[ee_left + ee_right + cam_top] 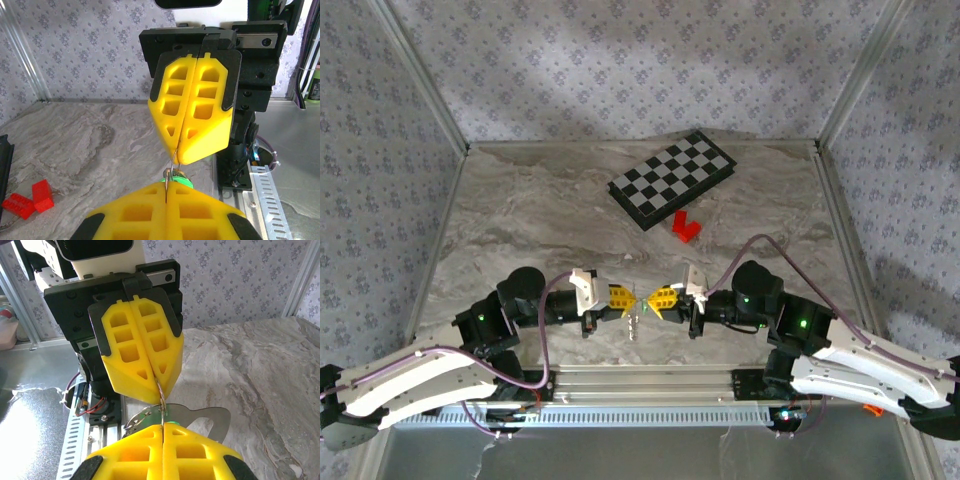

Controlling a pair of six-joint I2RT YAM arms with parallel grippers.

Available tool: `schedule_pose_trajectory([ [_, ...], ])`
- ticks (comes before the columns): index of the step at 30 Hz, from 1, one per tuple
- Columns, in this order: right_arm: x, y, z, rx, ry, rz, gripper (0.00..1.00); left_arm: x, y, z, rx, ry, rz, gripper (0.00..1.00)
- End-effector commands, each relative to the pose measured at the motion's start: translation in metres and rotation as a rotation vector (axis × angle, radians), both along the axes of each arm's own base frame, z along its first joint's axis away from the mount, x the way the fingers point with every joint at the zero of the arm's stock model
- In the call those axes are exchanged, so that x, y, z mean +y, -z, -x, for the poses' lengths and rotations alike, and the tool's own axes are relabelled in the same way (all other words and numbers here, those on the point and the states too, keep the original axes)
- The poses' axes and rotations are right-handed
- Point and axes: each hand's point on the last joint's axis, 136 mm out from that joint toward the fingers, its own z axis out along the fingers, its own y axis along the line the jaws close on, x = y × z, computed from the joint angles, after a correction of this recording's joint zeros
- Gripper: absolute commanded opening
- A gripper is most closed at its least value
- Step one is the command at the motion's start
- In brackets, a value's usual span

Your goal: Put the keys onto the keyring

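Near the front edge of the table (520, 220), just beyond the perforated metal rail (640, 412), the left tool (625, 298) and the right tool (652, 300) met tip to tip at the middle. Both arms swung out from their bases and bent back inward, with forearms low and wrists level, so the yellow fingers pointed straight at each other. Each tool was pressed together. In both wrist views a thin metal strand of the keyring (161, 402) ran from the seam of one pair of fingers into the seam of the other, so both tools pinched it. The key (178, 178) sat right at that meeting point, above the table. Its green head was just beside the left tool's fingertips in the left wrist view, and a flat silvery plate with a cut-out jutted out sideways in the right wrist view. Whether the key was threaded on the strand could not be told. Bare marbled surface lay open to the left of the tools and on their far side. A checkered board (672, 178) lay tilted toward the far right, with two red blocks (686, 227) just on its near side, well apart from the tools. Wallpapered walls with metal corner posts closed off the far, left and right edges.
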Motion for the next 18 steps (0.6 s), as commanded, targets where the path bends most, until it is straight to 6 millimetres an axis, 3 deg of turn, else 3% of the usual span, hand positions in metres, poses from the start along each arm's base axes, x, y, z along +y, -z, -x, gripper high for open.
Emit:
schedule_pose_trajectory([
  [1, 0.0015, -0.014, -0.0008, -0.038, 0.003, -0.036, 0.0, 0.0003, -0.0198, 0.0043, -0.035, 0.022, 0.047, 0.0],
  [18, -0.0038, -0.0157, -0.0023, -0.045, 0.022, -0.042, 0.0, 0.0011, -0.0188, 0.0041, -0.035, 0.019, 0.047, 0.0],
])
